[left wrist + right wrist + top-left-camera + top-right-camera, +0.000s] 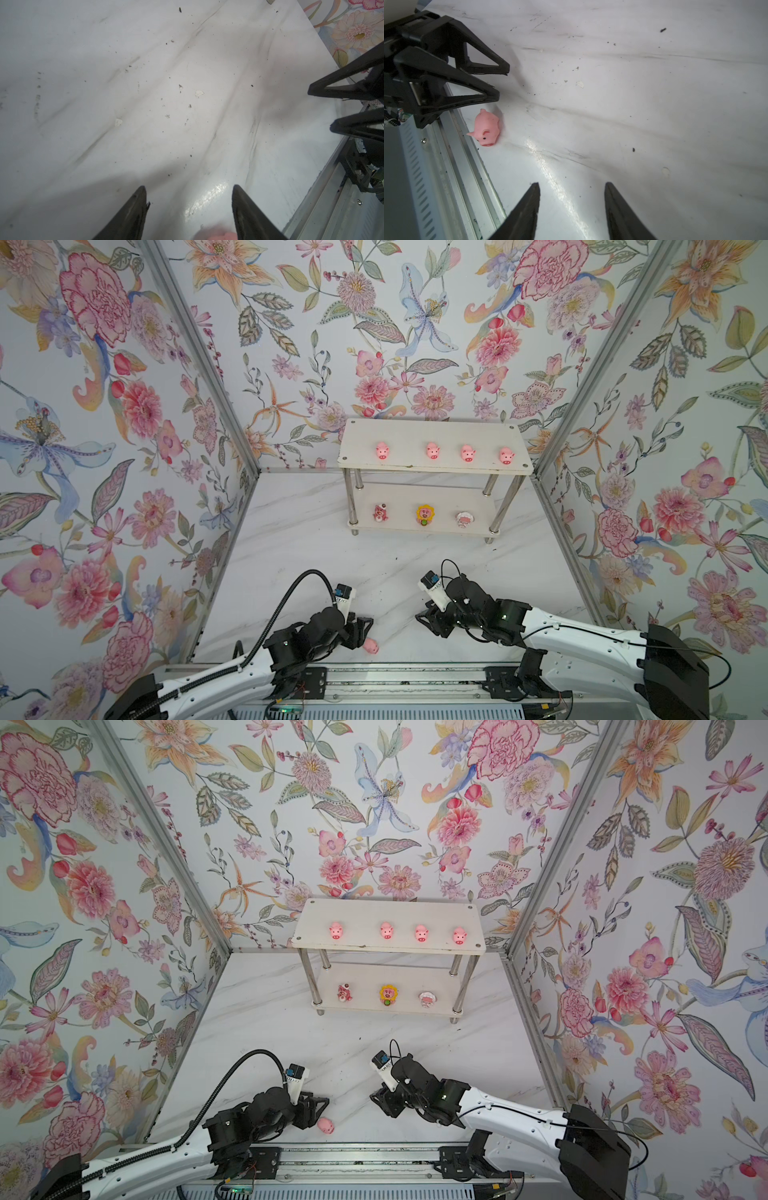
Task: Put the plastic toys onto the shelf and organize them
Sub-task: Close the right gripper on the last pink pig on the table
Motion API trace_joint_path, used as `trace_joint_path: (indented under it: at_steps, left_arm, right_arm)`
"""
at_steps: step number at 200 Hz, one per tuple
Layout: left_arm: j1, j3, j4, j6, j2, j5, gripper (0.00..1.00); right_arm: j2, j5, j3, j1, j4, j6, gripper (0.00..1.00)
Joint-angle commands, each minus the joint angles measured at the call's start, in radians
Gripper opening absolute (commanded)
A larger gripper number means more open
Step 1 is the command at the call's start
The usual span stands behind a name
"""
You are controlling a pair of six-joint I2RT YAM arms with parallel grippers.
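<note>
Close to the front edge of the table [316,564], hard by the metal rail [452,166], the loose pig [370,645] lies tipped on its side, its length running roughly along that edge. Just above it hangs the left pincer [365,628], spread and empty, with the pig under its rail-side finger rather than squarely between the two. The right pincer [422,622], also spread and empty, is well apart across the middle. The left arm is plainly nearer and, I judge, needs a small shift toward the rail before descending. That rail cramps one side; open table lies beyond. On the shelf [432,431], four pigs [432,450] line the top tier, leaving a wider gap after the leftmost, with three other figures [423,515] below.
</note>
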Motion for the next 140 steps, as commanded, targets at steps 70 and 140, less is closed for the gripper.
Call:
trace_joint_path:
  at_steps: [70, 140]
  left_arm:
    - [-0.004, -0.011, -0.157, -0.125, -0.188, -0.166, 0.61]
    - [0.222, 0.108, -0.042, 0.180, 0.036, -0.072, 0.63]
  right_arm:
    - [0.328, 0.110, 0.129, 0.304, 0.268, -0.115, 0.69]
    - [0.604, 0.154, 0.298, 0.416, 0.320, -0.132, 0.68]
